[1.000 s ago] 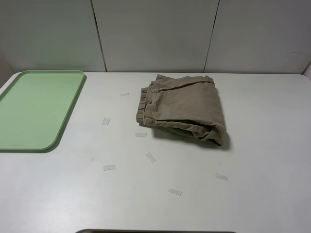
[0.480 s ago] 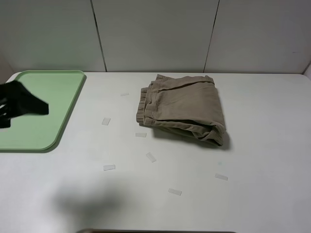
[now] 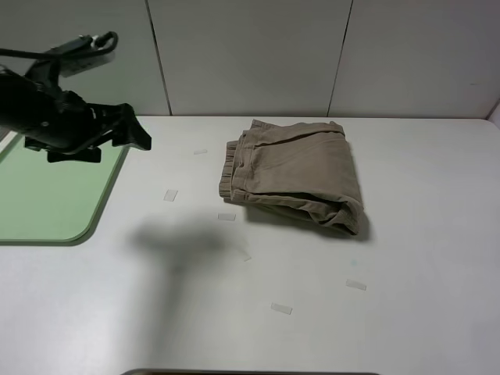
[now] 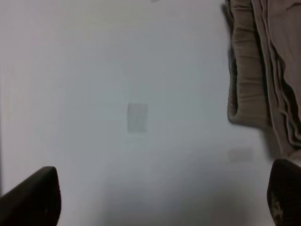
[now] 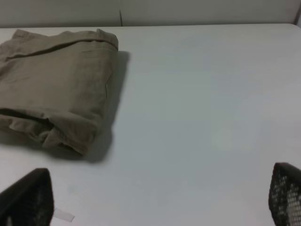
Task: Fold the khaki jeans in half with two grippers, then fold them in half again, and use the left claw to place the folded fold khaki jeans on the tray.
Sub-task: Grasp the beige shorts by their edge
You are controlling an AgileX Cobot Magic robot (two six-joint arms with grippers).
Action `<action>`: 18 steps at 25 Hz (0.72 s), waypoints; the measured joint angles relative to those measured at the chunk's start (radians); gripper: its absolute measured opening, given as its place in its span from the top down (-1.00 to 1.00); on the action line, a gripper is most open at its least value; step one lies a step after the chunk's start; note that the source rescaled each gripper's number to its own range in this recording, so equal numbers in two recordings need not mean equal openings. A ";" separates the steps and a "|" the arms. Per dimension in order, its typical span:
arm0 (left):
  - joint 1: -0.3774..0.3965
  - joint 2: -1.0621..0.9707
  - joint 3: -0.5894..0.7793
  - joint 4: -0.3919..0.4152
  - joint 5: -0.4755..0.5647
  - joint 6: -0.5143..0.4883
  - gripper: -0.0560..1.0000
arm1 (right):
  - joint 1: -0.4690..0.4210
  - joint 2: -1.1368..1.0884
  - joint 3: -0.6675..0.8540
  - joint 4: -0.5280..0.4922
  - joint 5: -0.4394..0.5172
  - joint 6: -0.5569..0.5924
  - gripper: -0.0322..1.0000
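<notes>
The khaki jeans lie folded into a compact bundle at the middle back of the white table, gathered waistband toward the left. They also show in the left wrist view and the right wrist view. The mint-green tray sits at the far left. My left gripper hovers above the tray's right edge, pointing toward the jeans, well short of them; its fingertips stand wide apart and empty. My right gripper is out of the exterior view; its fingertips stand wide apart, empty, well away from the jeans.
Several small pale tape strips lie on the table, such as one left of the jeans and others toward the front. A grey panelled wall closes the back. The left arm's shadow falls on the table.
The left arm has come in from the left edge and moved lower and right over the tray's right side. Its shadow has shifted with it. The jeans have not moved.
</notes>
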 joint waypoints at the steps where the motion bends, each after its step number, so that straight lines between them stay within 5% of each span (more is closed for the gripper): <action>1: -0.008 0.040 -0.028 -0.015 0.000 0.013 -0.75 | 0.000 0.000 0.000 0.000 0.000 0.000 -1.00; 18: -0.164 0.576 -0.442 -0.364 -0.023 0.276 -0.75 | 0.000 0.000 0.000 0.000 -0.001 0.000 -1.00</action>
